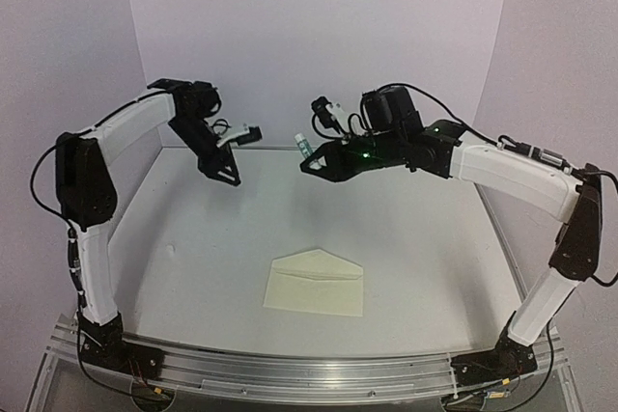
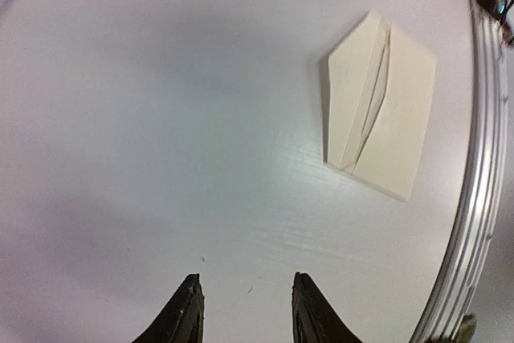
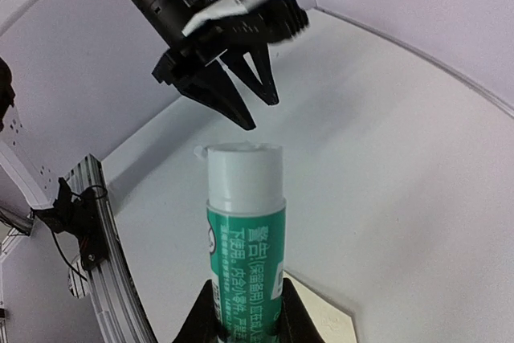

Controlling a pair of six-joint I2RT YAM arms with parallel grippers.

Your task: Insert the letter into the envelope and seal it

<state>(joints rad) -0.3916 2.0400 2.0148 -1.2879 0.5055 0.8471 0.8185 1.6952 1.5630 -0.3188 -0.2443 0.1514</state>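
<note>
1. Envelope [image 1: 316, 284] lies flat on the table [image 1: 193, 238], near its near edge and midway between the two arm bases, with its triangular flap pointing to the far side.
2. We see the right gripper [image 3: 247, 319] clenched on a green-labelled glue stick [image 3: 245, 222] with a white cap, raised over the far middle.
3. We see the left gripper [image 2: 245, 279] raised at far left, jaws parted with nothing between them, close to the cap but apart.

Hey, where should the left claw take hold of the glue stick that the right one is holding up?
Grip the white cap across its round sides, coming in from beyond its tip. The right claw clamps the glue stick low on its green body. That leaves the cap free and pointing toward the open left claw.
</note>
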